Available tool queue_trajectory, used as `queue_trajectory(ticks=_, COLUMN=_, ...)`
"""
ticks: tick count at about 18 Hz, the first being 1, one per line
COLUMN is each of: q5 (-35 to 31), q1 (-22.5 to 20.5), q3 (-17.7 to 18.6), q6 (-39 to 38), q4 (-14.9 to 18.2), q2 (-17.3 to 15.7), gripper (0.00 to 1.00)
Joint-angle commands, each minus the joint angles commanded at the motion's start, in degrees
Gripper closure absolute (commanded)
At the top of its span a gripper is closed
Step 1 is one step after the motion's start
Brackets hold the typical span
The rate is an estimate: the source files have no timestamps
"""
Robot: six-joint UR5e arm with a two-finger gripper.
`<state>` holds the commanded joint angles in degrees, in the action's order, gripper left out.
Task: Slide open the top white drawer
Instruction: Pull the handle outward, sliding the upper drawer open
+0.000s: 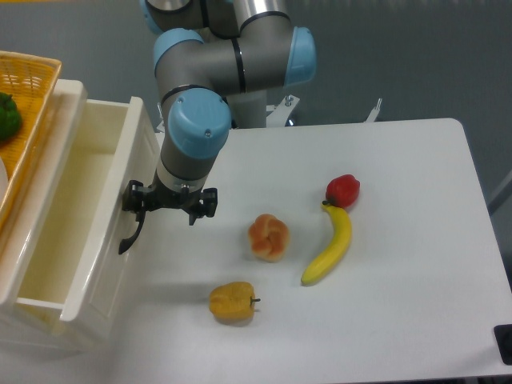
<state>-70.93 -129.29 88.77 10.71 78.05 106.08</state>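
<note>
One top white drawer (pixel 76 232) stood pulled well out at the left edge of the tabletop (pixel 400 240), its plain pale interior open to view and its front panel facing the loose items. Its curved black handle (pixel 130 234) hung on that front, partly covered from above by the gripper (pixel 168 205). The gripper sat right at the handle's upper end, its fingers in view below the arm's blue-capped wrist and spread wide open, not clamped on the handle. Below the drawer the cabinet was cut off by the frame edge. Left of the drawer, a yellow wicker basket (pixel 32 88) rested on top of the unit, cropped by the frame, with a green item (pixel 6 116) only partly seen inside. Right of the drawer lay a round bread roll (pixel 268 237), a yellow bell pepper (pixel 232 302) nearer the camera, then a banana (pixel 330 249) whose stem end touched a red pepper (pixel 343 190).
</note>
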Motion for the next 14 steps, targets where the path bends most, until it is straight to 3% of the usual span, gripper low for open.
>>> queue_trajectory(ticks=14, q5=0.0, q1=-2.5, q3=-0.1, q6=1.1, q4=0.1, q2=-0.3, gripper=0.0)
